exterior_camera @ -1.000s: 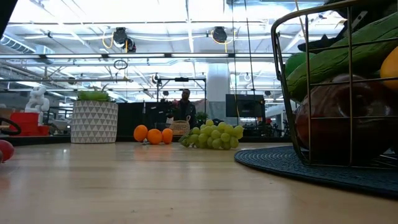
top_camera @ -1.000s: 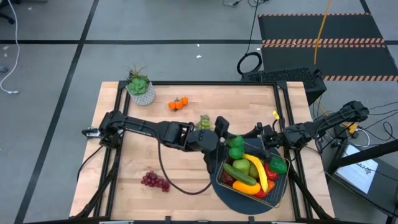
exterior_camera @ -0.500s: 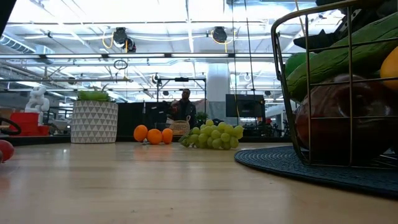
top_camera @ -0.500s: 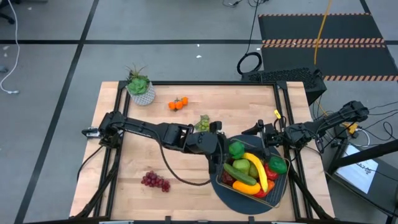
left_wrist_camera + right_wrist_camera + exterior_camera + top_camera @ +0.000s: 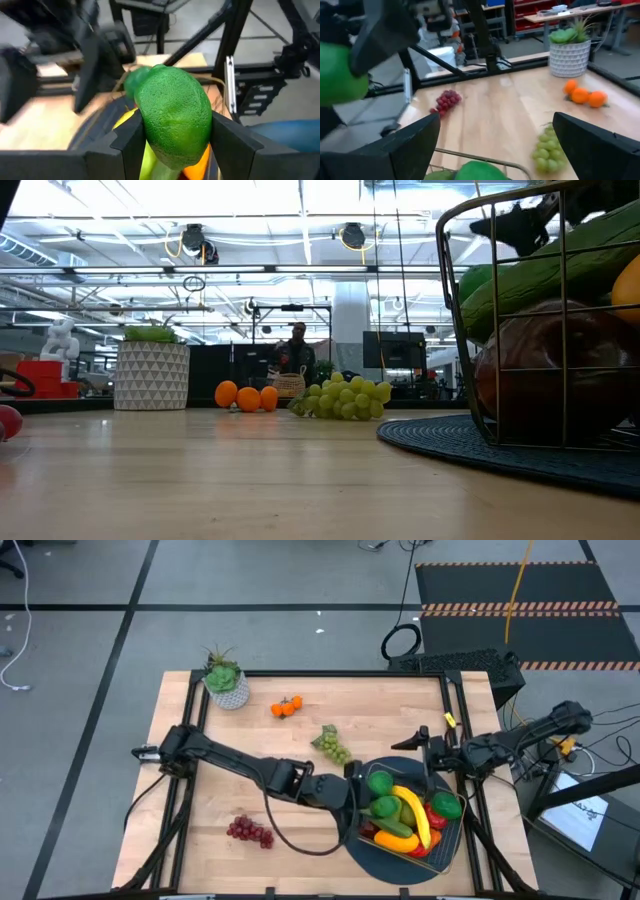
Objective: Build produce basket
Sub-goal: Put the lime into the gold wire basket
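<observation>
Lime [image 5: 172,117] clamped between left gripper [image 5: 372,802] fingers over basket [image 5: 445,852]; right gripper [image 5: 424,743] fingers spread wide above wooden tabletop [image 5: 290,765]

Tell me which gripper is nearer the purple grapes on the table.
Left. The left gripper, shut on a lime, hovers at the basket's near edge, with the purple grapes a short way off. The open right gripper sits beyond the basket, farther away.

Basket [image 5: 358,830]: heaped with produce, left arm across its near edge.
Table centre [image 5: 300,745]: open; green grapes [image 5: 331,745] nearby.
</observation>
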You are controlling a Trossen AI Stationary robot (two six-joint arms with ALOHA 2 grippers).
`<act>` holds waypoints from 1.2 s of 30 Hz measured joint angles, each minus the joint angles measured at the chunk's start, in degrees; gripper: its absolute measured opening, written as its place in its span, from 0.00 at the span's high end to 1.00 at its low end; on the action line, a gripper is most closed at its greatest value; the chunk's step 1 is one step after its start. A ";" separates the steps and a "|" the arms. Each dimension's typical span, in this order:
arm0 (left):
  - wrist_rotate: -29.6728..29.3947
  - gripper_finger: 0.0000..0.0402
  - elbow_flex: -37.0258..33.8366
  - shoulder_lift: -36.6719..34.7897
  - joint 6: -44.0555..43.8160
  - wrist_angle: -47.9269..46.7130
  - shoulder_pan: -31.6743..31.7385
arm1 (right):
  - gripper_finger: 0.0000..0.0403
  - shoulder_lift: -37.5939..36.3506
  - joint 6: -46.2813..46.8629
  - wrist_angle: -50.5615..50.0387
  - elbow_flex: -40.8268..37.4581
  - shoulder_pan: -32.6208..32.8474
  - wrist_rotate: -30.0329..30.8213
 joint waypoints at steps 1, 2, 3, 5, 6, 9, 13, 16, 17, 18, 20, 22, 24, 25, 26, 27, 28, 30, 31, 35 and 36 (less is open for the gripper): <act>0.32 0.51 -0.06 0.58 0.00 0.24 -0.16 | 0.06 0.00 -0.75 -2.08 1.26 0.36 0.99; 0.74 0.51 -0.06 1.27 0.00 1.71 -0.25 | 0.06 -0.02 -1.63 -4.01 2.51 0.66 1.99; 1.20 0.51 -0.08 1.86 0.13 2.78 -0.28 | 0.06 0.00 -2.63 -5.96 3.92 0.91 3.25; 2.11 0.51 -0.20 2.95 0.53 4.05 -0.28 | 0.06 0.00 -4.15 -8.88 6.62 1.33 5.67; 2.78 0.51 -0.20 3.49 0.57 5.43 -0.28 | 0.06 0.00 -4.94 -10.22 7.95 1.44 6.51; 3.53 0.51 -0.15 4.64 0.49 7.55 -0.25 | 0.06 0.00 -6.88 -14.35 11.37 1.49 7.88; 3.56 0.51 -0.22 6.07 1.59 10.01 0.00 | 0.06 -0.04 -7.65 -18.85 15.00 1.50 8.66; 3.77 0.51 -0.08 6.89 2.97 12.52 0.40 | 0.06 -0.04 -8.85 -20.02 16.19 1.48 8.70; 3.88 0.51 -0.09 7.16 3.17 12.91 0.45 | 0.06 -0.04 -9.18 -19.97 16.41 1.48 8.72; 4.02 0.51 -0.06 8.03 3.28 14.18 0.68 | 0.06 -0.12 -9.81 -19.78 16.61 1.48 8.86; 4.46 0.51 -0.02 9.13 3.74 14.56 0.97 | 0.06 -0.25 -10.78 -19.63 16.83 1.48 9.86; 4.48 0.51 -0.17 10.79 4.49 15.81 1.42 | 0.06 -0.34 -11.40 -19.56 16.96 1.48 11.83; 4.42 0.51 -0.21 11.67 4.75 16.80 1.94 | 0.06 -0.57 -11.53 -19.60 16.98 1.46 13.17; 4.40 0.51 -0.19 12.25 4.60 18.28 2.23 | 0.06 -0.59 -11.47 -19.62 16.98 1.46 13.18; 4.42 0.51 -0.14 12.53 4.50 19.48 2.48 | 0.06 -0.59 -11.47 -19.60 16.98 1.46 13.18; 4.43 0.51 -0.11 12.74 4.32 19.32 2.75 | 0.06 -0.61 -11.51 -19.60 16.98 1.47 13.17; 4.43 0.51 -0.11 12.87 4.00 19.02 2.96 | 0.06 -0.61 -11.51 -19.56 16.98 1.48 13.16; 4.44 0.51 -0.11 13.08 3.91 18.33 3.23 | 0.06 -0.66 -11.45 -19.60 16.98 1.48 13.12; 4.44 0.51 -0.11 13.13 3.91 18.14 3.28 | 0.06 -0.66 -11.45 -19.59 16.98 1.48 13.12; 4.44 0.44 -0.11 13.00 5.22 18.85 3.28 | 0.06 -0.66 -11.41 -19.31 16.98 1.48 13.09; 4.43 0.41 -0.11 13.00 5.22 18.94 3.28 | 0.06 -0.68 -11.36 -19.14 16.98 1.48 13.09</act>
